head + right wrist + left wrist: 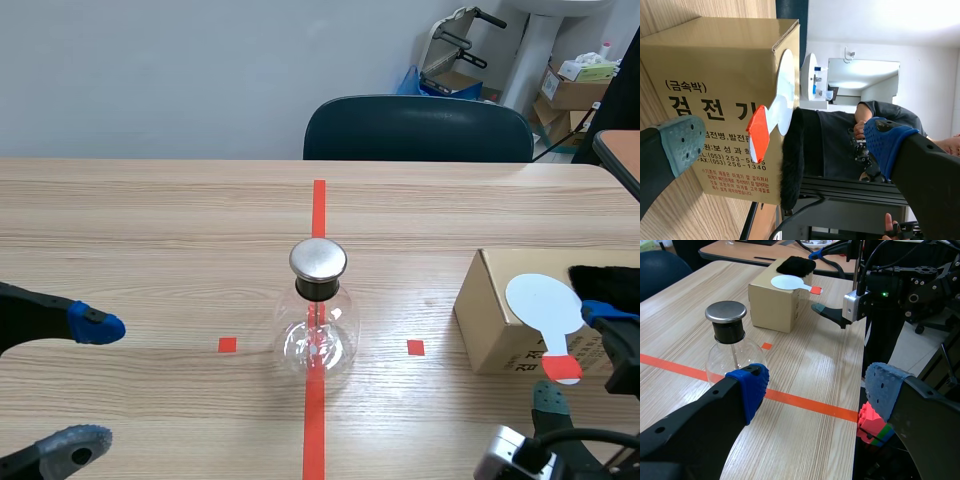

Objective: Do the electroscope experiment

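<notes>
Left claw (pixel 88 385) part open, held nothing, sat at 8 o'clock of electroscope flask (pixel 318 325). Flask stood upright on red tape line (pixel 318 205) at table centre, metal cap (pixel 318 259) on top. Cardboard box (pixel 495 320) at 3 o'clock of flask; white paddle (pixel 543 303) and black fur (pixel 605 280) lay on it. Right claw (pixel 578 358) gaped wide at 5 o'clock of box, paddle's red handle in gap between fingers, not pinched.
</notes>
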Tool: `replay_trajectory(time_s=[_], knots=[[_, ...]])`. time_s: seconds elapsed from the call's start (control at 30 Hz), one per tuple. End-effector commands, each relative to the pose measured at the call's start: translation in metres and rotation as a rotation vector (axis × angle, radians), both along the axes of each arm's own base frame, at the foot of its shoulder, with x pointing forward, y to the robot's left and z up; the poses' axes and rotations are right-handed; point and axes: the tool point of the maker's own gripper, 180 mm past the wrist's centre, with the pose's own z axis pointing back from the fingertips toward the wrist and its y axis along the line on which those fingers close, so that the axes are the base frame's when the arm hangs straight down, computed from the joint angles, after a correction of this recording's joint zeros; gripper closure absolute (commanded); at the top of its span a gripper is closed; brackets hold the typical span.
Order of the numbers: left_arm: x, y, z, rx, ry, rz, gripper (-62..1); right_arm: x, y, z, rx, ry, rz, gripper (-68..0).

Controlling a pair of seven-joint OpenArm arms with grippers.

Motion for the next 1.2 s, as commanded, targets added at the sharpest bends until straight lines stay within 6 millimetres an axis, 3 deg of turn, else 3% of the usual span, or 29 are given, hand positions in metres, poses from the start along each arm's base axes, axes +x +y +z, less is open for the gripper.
replay_trajectory(time_s=[0.0, 1.17], knots=[[-0.0005, -0.0040, 0.0069, -0.034, -0.002, -0.002, -43.3, 0.0028, -0.0010, 0.0129, -0.015, -0.069, -0.005, -67.9], [0.0001, -0.0049, 0.0061, -0.034, -0.003, 0.002, -43.3, -0.0010, 0.0013, 0.0107, -0.015, -0.057, 0.008, -67.9]])
